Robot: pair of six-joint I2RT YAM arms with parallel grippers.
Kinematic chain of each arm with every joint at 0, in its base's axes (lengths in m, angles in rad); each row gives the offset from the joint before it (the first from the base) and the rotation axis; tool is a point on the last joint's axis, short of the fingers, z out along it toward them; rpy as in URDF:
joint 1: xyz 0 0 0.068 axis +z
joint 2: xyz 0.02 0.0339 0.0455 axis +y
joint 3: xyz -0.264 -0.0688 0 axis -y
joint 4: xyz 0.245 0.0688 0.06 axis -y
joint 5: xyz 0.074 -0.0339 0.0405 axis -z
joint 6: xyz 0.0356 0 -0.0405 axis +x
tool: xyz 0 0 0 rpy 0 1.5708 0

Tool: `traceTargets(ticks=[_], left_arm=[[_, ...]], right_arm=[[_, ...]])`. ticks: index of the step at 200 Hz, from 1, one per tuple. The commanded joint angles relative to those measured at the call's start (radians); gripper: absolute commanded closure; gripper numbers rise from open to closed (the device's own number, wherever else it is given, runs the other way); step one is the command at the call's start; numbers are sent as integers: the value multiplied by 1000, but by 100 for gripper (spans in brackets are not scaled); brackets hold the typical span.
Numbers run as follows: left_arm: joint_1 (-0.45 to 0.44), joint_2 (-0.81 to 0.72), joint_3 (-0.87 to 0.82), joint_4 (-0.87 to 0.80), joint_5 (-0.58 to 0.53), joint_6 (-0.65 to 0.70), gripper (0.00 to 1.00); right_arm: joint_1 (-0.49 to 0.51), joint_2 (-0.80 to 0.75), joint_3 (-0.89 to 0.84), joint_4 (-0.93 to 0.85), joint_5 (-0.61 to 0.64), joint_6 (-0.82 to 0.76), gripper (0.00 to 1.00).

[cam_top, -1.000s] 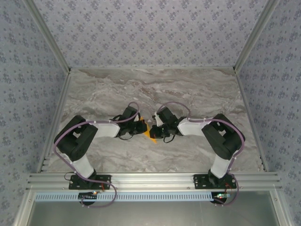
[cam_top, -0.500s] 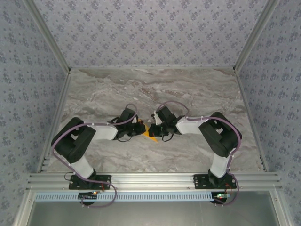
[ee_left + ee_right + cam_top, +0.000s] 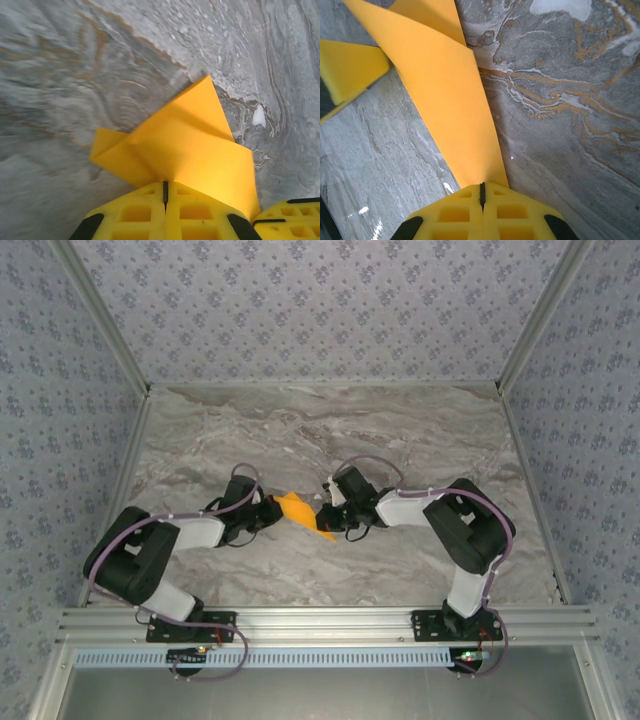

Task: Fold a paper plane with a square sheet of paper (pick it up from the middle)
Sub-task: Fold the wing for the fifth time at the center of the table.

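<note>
The left claw (image 3: pixel 165 194) is pinching shut on one edge of the paper (image 3: pixel 185 145), its yellow pads pressing together with the sheet coming out from between them. The right claw (image 3: pixel 481 194) is clamping fully closed on the opposite end, where the paper is narrowing to a strip running into the seam between its pads. In the top view the two claws are facing each other near the middle of the table (image 3: pixel 330 430), close together, with the paper stretching between them. The paper is already creased. From the left wrist, layers are overlapping, one pointed corner is sticking up and away, and a smaller flap is jutting out to the left. From the right wrist a long band of it is slanting up to the left, and a yellow pad of the left claw is showing at that view's left edge, beside the sheet. Whether the paper is touching the table or hanging just above it, I cannot tell.
</note>
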Motion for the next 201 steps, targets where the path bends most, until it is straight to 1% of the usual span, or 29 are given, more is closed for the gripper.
traceTargets(ticks=[1, 31, 48, 62, 81, 94, 126, 201], left_arm=[[-4, -99, 1, 11, -13, 18, 95], [-61, -164, -5, 67, -48, -1, 93], [-106, -134, 15, 95, -72, 0, 93], [-123, -76, 49, 106, -65, 0, 93], [-125, 6, 76, 156, -52, -13, 94], [-125, 51, 100, 161, -56, -15, 94], [-125, 120, 127, 180, -68, -23, 94], [-122, 190, 80, 204, -170, -74, 95]], right_arm=[[4, 53, -53, -165, 75, -11, 100], [8, 59, -53, -162, 76, -7, 100], [12, 64, -53, -161, 77, -3, 100], [14, 69, -51, -161, 77, -1, 100], [18, 74, -50, -161, 77, 1, 100], [22, 76, -49, -162, 75, 2, 100], [26, 78, -47, -164, 77, 4, 100], [25, 84, -50, -170, 78, 1, 100]])
